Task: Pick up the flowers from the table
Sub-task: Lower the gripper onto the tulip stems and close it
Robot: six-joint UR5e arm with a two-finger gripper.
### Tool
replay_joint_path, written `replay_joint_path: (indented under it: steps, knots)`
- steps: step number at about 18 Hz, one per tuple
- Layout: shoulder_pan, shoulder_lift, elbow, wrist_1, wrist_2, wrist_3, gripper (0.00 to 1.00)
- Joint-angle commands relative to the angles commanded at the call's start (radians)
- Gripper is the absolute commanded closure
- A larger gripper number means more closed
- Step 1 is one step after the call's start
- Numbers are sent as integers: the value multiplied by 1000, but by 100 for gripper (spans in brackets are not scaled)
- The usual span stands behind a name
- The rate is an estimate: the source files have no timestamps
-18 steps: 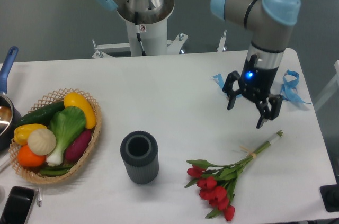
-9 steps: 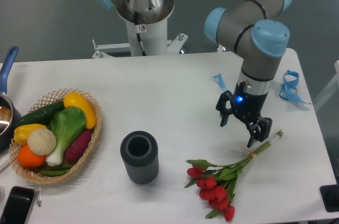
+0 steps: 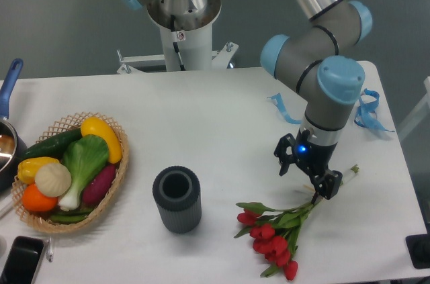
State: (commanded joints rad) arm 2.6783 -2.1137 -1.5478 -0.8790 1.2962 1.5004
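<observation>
The flowers [image 3: 276, 233] are laid flat on the tabletop [image 3: 215, 109] near its front right corner, red heads toward the front edge and stems angled toward the right edge. The tool [image 3: 306, 178] is positioned low over the stems, fingers apart and still above them; there is no contact yet. A dark ribbed cylinder [image 3: 177, 199] is placed upright toward the front centre. A wicker basket [image 3: 119, 163] of vegetables is located near the left edge.
</observation>
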Motion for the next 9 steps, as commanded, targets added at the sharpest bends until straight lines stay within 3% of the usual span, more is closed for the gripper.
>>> replay_joint_path:
  steps: [4,9]
  knots:
    - [-3,-43,34,2,-2,-103,0]
    - [-20,-84,38,58,-2,-126,0]
